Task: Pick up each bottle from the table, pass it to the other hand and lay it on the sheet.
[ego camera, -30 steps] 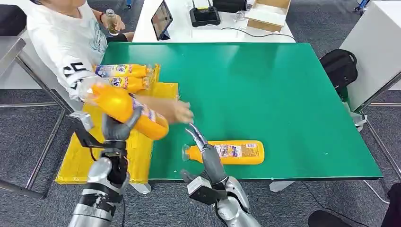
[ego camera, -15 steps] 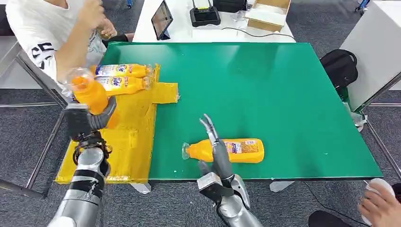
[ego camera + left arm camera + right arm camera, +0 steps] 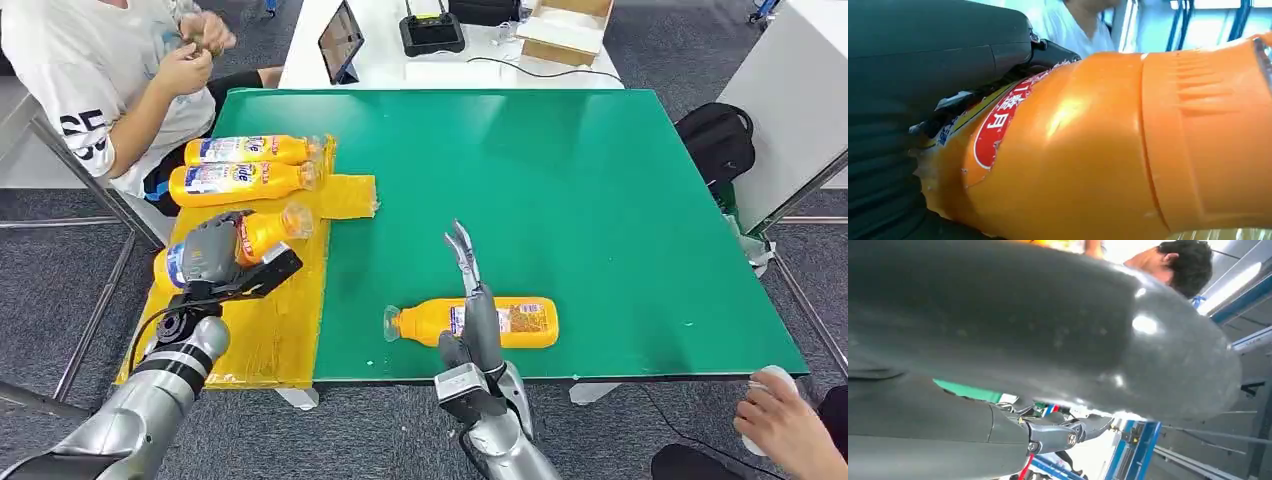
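Observation:
An orange bottle (image 3: pixel 268 228) lies nearly flat over the yellow sheet (image 3: pixel 288 320), and my left hand (image 3: pixel 212 256) grips it around the label. The left wrist view shows the same bottle (image 3: pixel 1098 150) pressed against my left hand (image 3: pixel 923 75). Two more orange bottles (image 3: pixel 248 149) (image 3: pixel 240 179) lie side by side at the sheet's far end. Another orange bottle (image 3: pixel 510 322) lies on its side near the front edge of the green table (image 3: pixel 560 180). My right hand (image 3: pixel 468 300) stands in front of it, fingers pointing up and apart, holding nothing. The right wrist view shows that hand (image 3: pixel 1048 340) close up.
A person in a white shirt (image 3: pixel 100 90) sits at the far left beside the sheet. Another person's hand (image 3: pixel 788 428) is at the lower right. A tablet (image 3: pixel 342 40), a black device (image 3: pixel 432 30) and a cardboard box (image 3: pixel 565 28) stand on the white table behind.
My left hand has swung its bottle down from raised to lying low over the sheet. The person's arm has drawn back from the table. My right hand has shifted slightly right.

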